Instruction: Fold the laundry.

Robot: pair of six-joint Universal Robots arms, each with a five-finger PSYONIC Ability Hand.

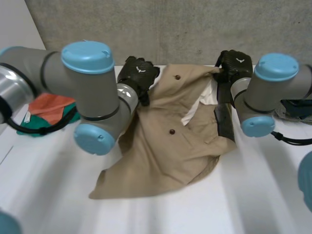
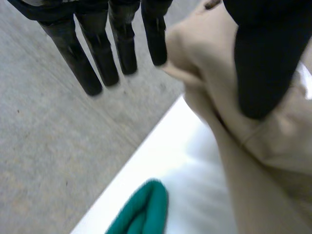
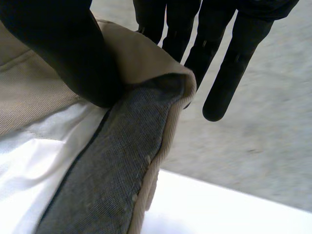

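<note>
Tan trousers [image 1: 161,146] with dark buttons, white pocket lining and a grey inner waistband are partly lifted off the white table [image 1: 204,209], waist at the right side. My left hand [image 1: 139,73] is at the trousers' far left part. Its fingers [image 2: 97,58] stretch straight past the cloth while the thumb [image 2: 265,63] rests on the tan fabric [image 2: 253,161]. My right hand [image 1: 234,63] is at the waist's far corner. There the thumb [image 3: 73,53] pinches the turned-over waistband [image 3: 122,161] against straight fingers [image 3: 229,73].
Orange cloth [image 1: 48,107] and green cloth [image 1: 36,127] lie in a heap at the table's left side; the green one [image 2: 141,209] lies near my left hand. A grey concrete wall [image 1: 195,24] rises behind the table's far edge. A dark object [image 1: 297,108] sits at the far right.
</note>
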